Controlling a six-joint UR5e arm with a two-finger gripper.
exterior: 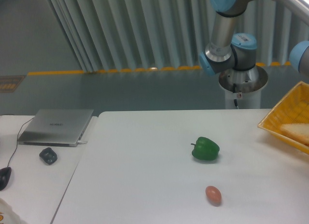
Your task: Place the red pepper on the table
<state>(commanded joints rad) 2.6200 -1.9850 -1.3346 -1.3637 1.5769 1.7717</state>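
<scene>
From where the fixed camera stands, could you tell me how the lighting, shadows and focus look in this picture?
In the camera view the light is soft and even; the green pepper and the pinkish egg-shaped thing cast only faint, short shadows on the white table. The whole picture is slightly soft, the yellow basket is cut by the right edge, and no strong glare shows.

Light: we see even, cool light from overhead.
Shadows: faint beneath the green pepper (206,148).
Focus: slightly soft throughout.
</scene>
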